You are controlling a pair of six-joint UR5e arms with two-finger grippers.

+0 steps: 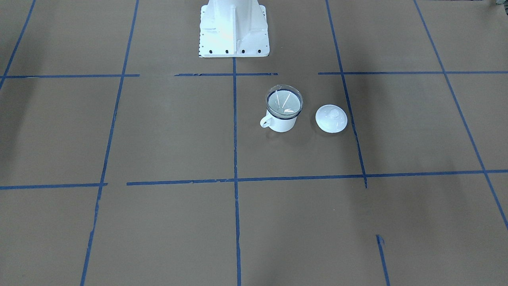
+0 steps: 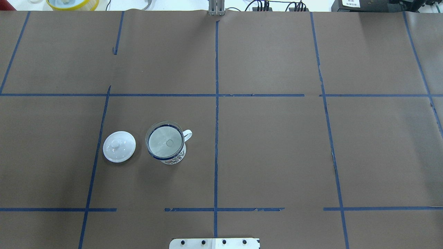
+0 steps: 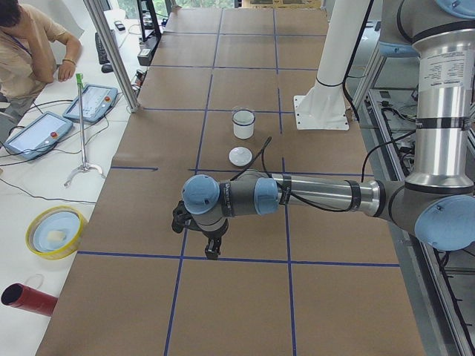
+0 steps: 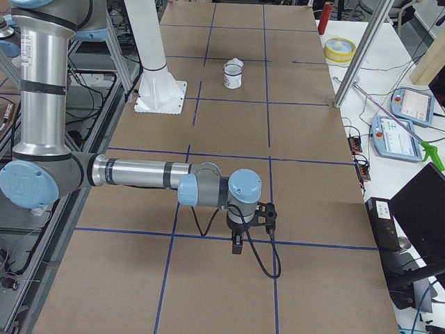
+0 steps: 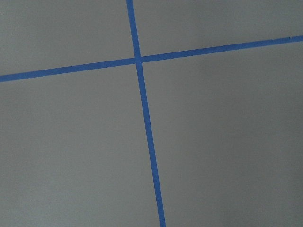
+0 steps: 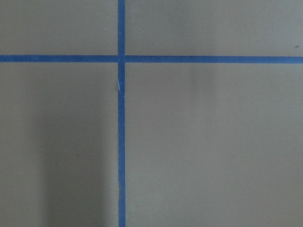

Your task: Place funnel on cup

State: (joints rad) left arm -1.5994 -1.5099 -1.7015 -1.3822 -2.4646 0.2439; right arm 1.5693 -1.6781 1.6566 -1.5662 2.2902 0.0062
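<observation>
Status check: the funnel [image 2: 165,141] is sitting in the mouth of the cup [image 1: 282,123]. Its clear rim rests on the mug's dark blue rim and its stem points down inside, out of my sight. From overhead it looks level and centred, so I'd call the placing done. The white knobbed lid [image 2: 119,146] lies just beside the mug on the brown desk [image 2: 277,145], on the side away from the handle and not touching it.

My left end effector [image 3: 213,246] hangs well above the desk well away from the mug, and my right end effector [image 4: 238,243] hangs out toward the opposite end. Only the side cameras catch them, and both are spread open. Nothing shows between the fingers. Both wrist cameras see only paper and crossing blue tape lines [image 5: 138,59].

If the funnel needs a nudge, I judge it to be light, thin plastic that is stiff but slick and easy to tip. I'd pinch the wall at the rim, one finger inside and one outside, with a gentle squeeze. The mug looks rigid enamel but small, so a sideways bump could slide it or tip the funnel off.
</observation>
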